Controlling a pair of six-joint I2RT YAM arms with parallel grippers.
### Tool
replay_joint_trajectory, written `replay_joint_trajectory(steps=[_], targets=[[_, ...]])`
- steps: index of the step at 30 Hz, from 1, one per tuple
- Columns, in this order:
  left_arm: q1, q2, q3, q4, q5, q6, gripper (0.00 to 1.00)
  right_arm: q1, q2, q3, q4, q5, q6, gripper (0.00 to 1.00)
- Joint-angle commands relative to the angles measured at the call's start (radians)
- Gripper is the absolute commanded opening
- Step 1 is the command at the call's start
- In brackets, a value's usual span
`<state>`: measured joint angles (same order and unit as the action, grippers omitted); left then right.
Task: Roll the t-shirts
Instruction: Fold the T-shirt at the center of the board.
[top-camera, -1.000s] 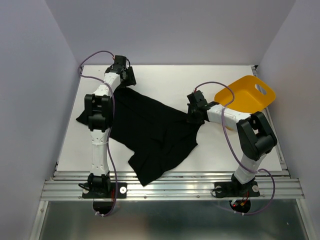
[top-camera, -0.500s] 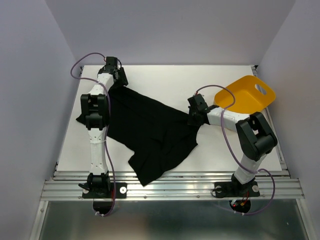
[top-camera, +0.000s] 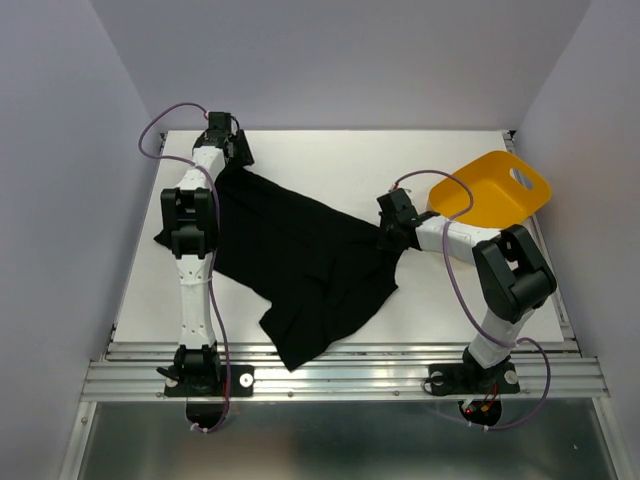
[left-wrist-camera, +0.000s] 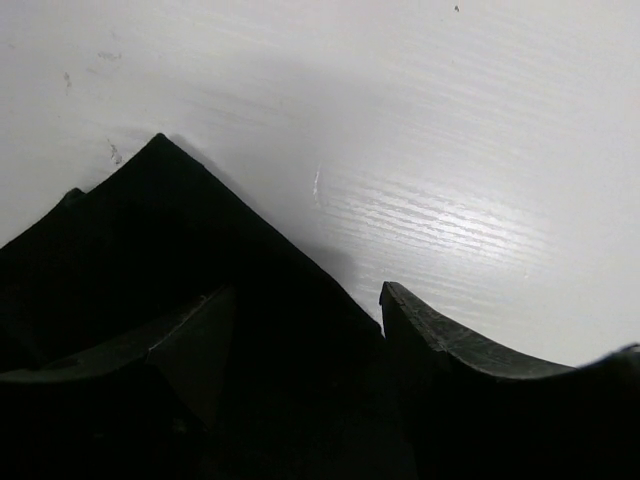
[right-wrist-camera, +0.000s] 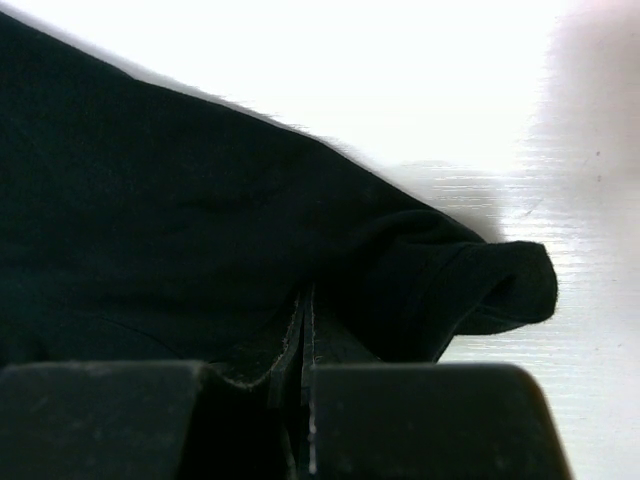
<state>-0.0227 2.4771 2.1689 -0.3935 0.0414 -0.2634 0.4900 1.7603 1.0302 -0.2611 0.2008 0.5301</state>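
Black t-shirt (top-camera: 300, 270) reaches near table (top-camera: 400, 160) edge (right gripper (top-camera: 384, 240) pinching).

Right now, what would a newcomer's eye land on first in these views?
First, the black t-shirt, sprawled crumpled and unrolled across the left and middle of the white table. Next, the bright yellow tub at the far right corner. Then the right gripper, shut on the shirt's right edge, while the left gripper stands open at the shirt's far left corner.
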Motion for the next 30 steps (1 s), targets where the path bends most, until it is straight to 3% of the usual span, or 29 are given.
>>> replay_joint_trajectory(steps=[1, 13, 30], targets=[[0.045, -0.037, 0.034, 0.045, 0.002, -0.016, 0.71, -0.019, 0.001, -0.019, -0.079, 0.087, -0.030, 0.01], [0.064, -0.245, -0.116, 0.084, 0.020, 0.012, 0.71, -0.019, -0.039, 0.065, -0.112, 0.086, -0.050, 0.01], [0.066, -0.201, -0.296, 0.096, 0.043, -0.059, 0.70, -0.028, -0.007, 0.106, -0.099, 0.043, -0.050, 0.01]])
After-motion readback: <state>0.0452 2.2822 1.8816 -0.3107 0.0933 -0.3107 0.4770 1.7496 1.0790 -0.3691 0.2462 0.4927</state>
